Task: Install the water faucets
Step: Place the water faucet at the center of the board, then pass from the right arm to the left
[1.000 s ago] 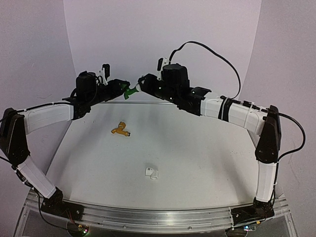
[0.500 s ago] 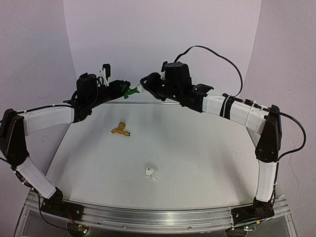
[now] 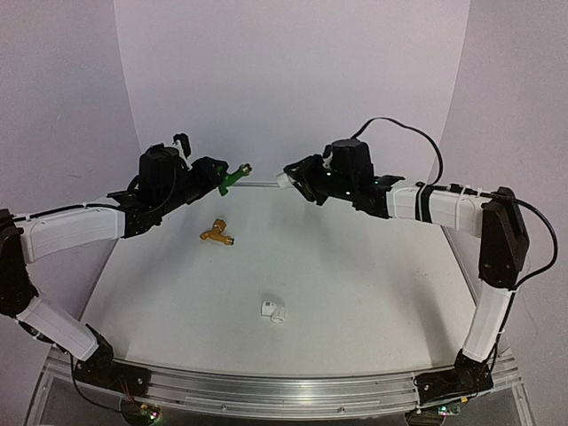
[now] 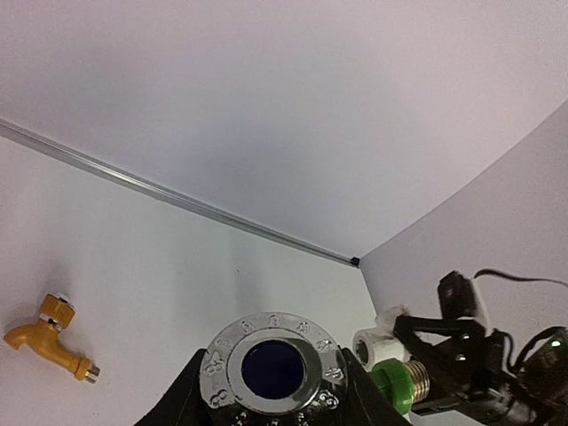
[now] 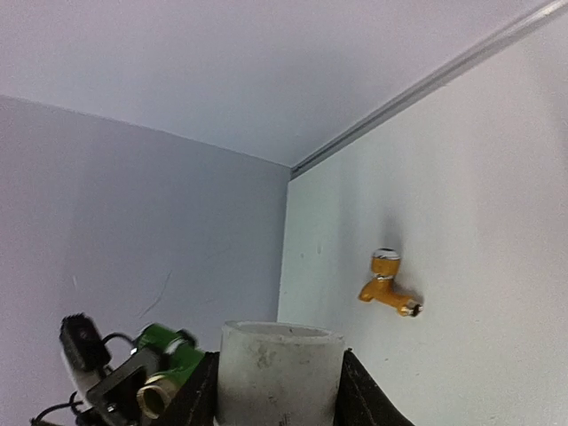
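A green water faucet [image 3: 232, 177] is held in the air at the back left, with my left gripper [image 3: 220, 181] shut on it. Its brass threaded end [image 3: 246, 166] points right. In the left wrist view the jaws clamp its chrome knob [image 4: 273, 368], and the green body [image 4: 397, 383] juts out to the right. My right gripper [image 3: 295, 178] is shut on a white pipe fitting [image 3: 285, 179], a short gap away from the brass end. The right wrist view shows that fitting [image 5: 280, 373] between the jaws and the green faucet [image 5: 167, 353] to its left. The orange-yellow faucet [image 3: 217, 233] lies on the table.
A second small white fitting [image 3: 273, 311] lies on the white table [image 3: 373, 293] near the middle front. A metal strip [image 4: 177, 197] runs along the table's far edge below the pale backdrop wall. The orange-yellow faucet [image 4: 49, 342] [image 5: 388, 288] shows in both wrist views.
The green faucet and the white fitting were touching tip to tip. Both arms have drawn apart and dropped a little, which leaves a gap between them.
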Controlling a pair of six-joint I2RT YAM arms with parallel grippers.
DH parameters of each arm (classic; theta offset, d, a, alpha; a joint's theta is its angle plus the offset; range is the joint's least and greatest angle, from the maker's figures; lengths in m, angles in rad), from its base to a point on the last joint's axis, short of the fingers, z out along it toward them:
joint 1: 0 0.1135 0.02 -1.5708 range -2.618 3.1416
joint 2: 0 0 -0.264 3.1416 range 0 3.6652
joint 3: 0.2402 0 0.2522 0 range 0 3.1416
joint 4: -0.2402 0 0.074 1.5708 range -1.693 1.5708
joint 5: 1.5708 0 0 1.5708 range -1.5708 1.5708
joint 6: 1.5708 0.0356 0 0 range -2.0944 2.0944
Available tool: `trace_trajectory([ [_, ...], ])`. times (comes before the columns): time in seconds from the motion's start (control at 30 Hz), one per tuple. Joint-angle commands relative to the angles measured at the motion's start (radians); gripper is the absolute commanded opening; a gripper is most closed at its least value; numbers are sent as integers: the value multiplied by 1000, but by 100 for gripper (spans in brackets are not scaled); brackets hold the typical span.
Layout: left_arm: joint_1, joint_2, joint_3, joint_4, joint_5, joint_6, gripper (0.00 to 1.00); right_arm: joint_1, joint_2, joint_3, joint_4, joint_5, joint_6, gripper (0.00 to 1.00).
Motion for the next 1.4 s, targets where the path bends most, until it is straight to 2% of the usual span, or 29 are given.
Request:
trace_trajectory([
  [0.0,6,-53,6,-84,-96,-53,0,-126,-31,-96,129,-255,49,0],
  [0.07,6,-38,5,-123,-59,-34,0,-152,-41,-140,207,-366,17,1],
  [0.23,6,46,19,-274,91,15,0,-206,-58,-255,551,-687,44,0],
  [0.37,4,119,20,-375,170,52,2,-211,-71,-253,609,-833,12,0],
  [0.57,1,236,16,-416,247,42,3,-212,-97,-257,624,-903,-32,0],
  [0.77,-15,369,86,-501,208,61,5,-212,-78,-281,627,-893,-42,0],
  [0.83,-15,413,99,-514,215,61,9,-211,-78,-294,631,-889,-57,0],
  [0.87,-15,428,101,-514,220,59,13,-211,-79,-299,631,-885,-65,0],
  [0.97,-15,446,104,-513,228,63,34,-209,-84,-317,628,-869,-95,0],
  [1.13,-16,423,115,-513,209,104,62,-203,-101,-329,561,-835,-202,0],
  [1.2,-15,378,116,-513,202,123,85,-198,-110,-316,484,-814,-276,0],
  [1.27,-15,303,118,-513,190,140,99,-195,-119,-305,424,-799,-334,0],
  [1.37,-12,199,130,-499,231,140,100,-183,-127,-283,359,-791,-417,0],
])
